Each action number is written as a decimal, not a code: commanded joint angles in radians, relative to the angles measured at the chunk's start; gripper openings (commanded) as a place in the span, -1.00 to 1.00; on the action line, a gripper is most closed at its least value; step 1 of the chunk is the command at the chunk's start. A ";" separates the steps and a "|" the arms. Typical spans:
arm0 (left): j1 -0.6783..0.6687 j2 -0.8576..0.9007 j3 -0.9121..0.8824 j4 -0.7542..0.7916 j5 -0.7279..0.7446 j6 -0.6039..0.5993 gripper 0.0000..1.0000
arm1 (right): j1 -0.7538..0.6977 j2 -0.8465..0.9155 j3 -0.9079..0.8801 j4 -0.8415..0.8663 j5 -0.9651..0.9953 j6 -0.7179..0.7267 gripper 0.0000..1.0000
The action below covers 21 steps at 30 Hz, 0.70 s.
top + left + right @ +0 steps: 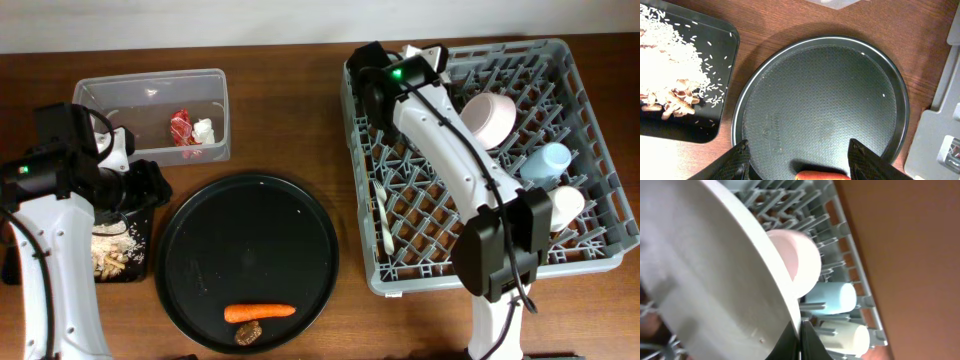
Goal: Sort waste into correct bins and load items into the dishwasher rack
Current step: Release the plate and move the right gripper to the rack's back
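Observation:
My right gripper (801, 340) is shut on the rim of the pale round plate (715, 280) and holds it on edge over the far-left part of the grey dishwasher rack (480, 285). In the overhead view the gripper (425, 58) hides most of the plate. The rack holds the cream-pink bowl (488, 115), light blue cup (548, 160), small white cup (566, 206) and white fork (385, 215). My left gripper (802, 162) is open above the round black tray, with the orange carrot (822, 175) just ahead of its fingers. The chopstick is not in view.
The clear tub (150, 95) holds the red wrapper (182, 128) and white scrap (203, 130). The flat black tray (715, 40) holds rice scraps (670, 60). The round black tray (250, 230) carries the carrot (260, 312) and a brown lump (248, 333).

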 commanded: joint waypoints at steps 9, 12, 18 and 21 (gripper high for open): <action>0.002 0.000 0.005 0.002 0.011 -0.013 0.23 | 0.206 0.003 -0.002 -0.011 -0.265 0.019 0.22; 0.002 0.000 0.005 0.003 0.011 -0.013 0.24 | 0.230 -0.006 -0.002 -0.037 -0.274 0.021 0.29; 0.002 0.000 0.005 0.003 0.011 -0.013 0.24 | 0.229 -0.140 -0.002 -0.033 -0.438 -0.016 0.38; 0.002 0.000 0.005 0.003 0.011 -0.013 0.25 | 0.228 -0.232 -0.002 -0.021 -0.756 -0.315 0.45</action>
